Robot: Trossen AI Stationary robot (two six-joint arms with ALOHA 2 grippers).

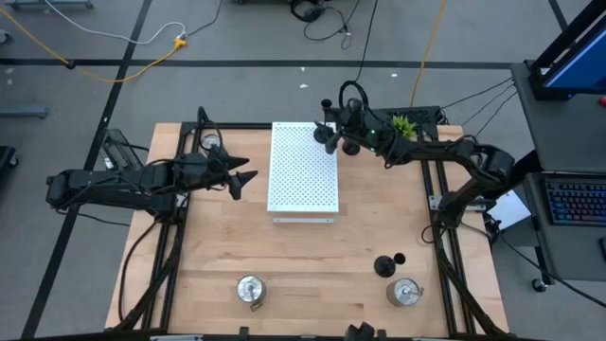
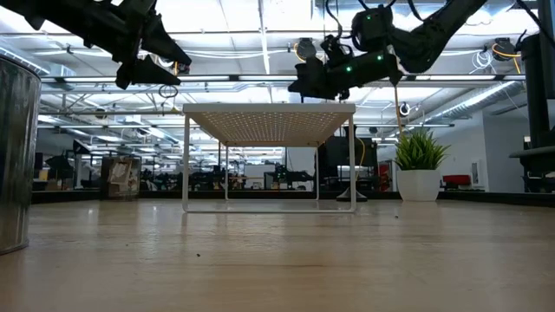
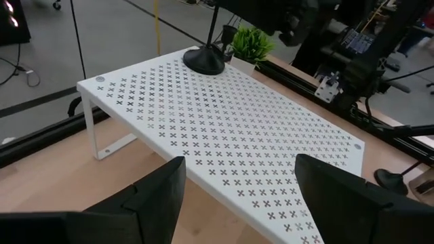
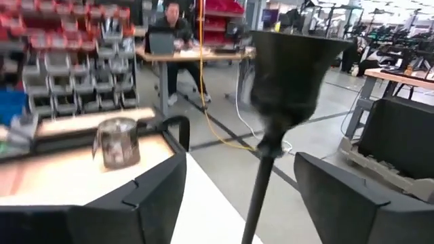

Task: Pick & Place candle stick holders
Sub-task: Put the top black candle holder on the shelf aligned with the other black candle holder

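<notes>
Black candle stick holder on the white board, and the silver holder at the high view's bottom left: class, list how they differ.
The black holder is matte, tall-stemmed, goblet-shaped; the silver holder is shiny, squat, round. The black one stands on the white board; the silver one on the bare wooden table. The right hand is open around the black one's stem; no hand is near the silver one. Both are small candle holders.

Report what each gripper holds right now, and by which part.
Nothing is held. The right gripper stands open around the stem of a black holder on the white board, fingers apart from it. The left gripper hangs open and empty beside the board.
</notes>
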